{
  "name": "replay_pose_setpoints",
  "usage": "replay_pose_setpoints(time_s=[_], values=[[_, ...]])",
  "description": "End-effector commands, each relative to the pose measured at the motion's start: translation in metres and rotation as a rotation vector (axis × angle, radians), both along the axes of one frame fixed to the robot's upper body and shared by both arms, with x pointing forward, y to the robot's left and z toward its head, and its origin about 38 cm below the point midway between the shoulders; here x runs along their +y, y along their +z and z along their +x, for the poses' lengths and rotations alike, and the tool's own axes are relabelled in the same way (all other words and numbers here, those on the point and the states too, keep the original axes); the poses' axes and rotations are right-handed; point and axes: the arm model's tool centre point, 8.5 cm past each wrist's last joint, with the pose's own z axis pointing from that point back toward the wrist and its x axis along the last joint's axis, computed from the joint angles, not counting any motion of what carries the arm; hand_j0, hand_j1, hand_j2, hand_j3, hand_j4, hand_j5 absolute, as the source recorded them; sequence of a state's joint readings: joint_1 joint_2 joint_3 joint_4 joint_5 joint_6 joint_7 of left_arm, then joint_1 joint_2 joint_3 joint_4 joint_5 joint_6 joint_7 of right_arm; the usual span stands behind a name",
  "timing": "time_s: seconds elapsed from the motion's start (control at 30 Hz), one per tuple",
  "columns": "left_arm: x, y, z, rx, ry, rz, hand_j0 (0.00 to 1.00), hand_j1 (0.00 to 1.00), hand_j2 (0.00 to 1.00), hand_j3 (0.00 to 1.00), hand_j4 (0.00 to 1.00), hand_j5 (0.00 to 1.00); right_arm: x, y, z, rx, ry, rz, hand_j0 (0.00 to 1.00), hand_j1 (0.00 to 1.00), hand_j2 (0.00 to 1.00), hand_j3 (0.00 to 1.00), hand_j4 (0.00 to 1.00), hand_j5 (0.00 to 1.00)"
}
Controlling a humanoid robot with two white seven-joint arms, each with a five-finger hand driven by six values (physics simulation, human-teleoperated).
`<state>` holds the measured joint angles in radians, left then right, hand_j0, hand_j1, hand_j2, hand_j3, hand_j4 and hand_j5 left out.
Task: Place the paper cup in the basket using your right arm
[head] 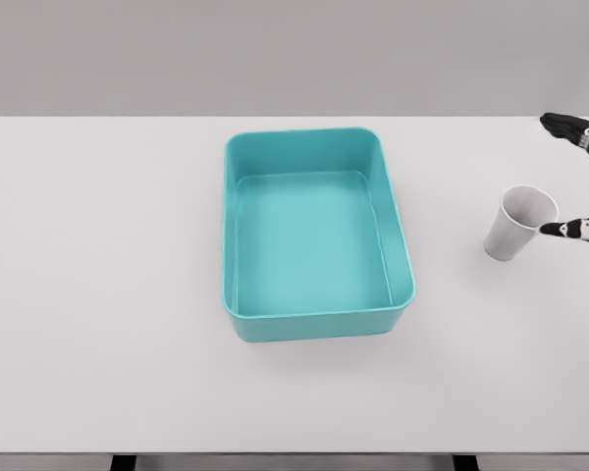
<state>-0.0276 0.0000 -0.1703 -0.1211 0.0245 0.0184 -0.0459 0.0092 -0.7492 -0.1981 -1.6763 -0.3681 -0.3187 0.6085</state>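
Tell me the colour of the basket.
Teal, all over: the basket, seen clearly in the head view.

The right robot hand [579, 182] is mostly cut off by the picture's edge.

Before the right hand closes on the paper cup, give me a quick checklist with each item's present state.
1. Paper cup upright on the table: ok, though it looks slightly tilted.
2. Right hand at the cup: ok, one fingertip at the rim, another well apart.
3. Grasp closed on cup: not ok, fingers spread.
4. Basket empty and open: ok.
5. Path from cup to basket free: ok.
6. Left arm out of the way: cannot tell, not in view.
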Motion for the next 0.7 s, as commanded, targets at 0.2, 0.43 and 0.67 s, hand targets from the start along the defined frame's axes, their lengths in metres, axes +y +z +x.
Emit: replay_pose_setpoints(time_s=[0.2, 0.43, 0.67], values=[[0.000, 0.000, 0.000, 0.000, 0.000, 0.000, 1.00, 1.00, 1.00, 1.00, 1.00, 1.00, -0.044, -0.060, 0.008, 0.308, -0.205, 0.172, 1.00, 1.00, 1.00, 1.00, 1.00, 1.00], [0.000, 0.000, 0.000, 0.000, 0.000, 0.000, 1.00, 1.00, 1.00, 1.00, 1.00, 1.00, -0.065, -0.108, 0.003, 0.395, -0.299, 0.260, 1.00, 1.00, 1.00, 1.00, 1.00, 1.00], [0.000, 0.000, 0.000, 0.000, 0.000, 0.000, 1.00, 1.00, 1.00, 1.00, 1.00, 1.00, -0.045, -0.135, 0.007, 0.424, -0.291, 0.347, 1.00, 1.00, 1.00, 1.00, 1.00, 1.00]])
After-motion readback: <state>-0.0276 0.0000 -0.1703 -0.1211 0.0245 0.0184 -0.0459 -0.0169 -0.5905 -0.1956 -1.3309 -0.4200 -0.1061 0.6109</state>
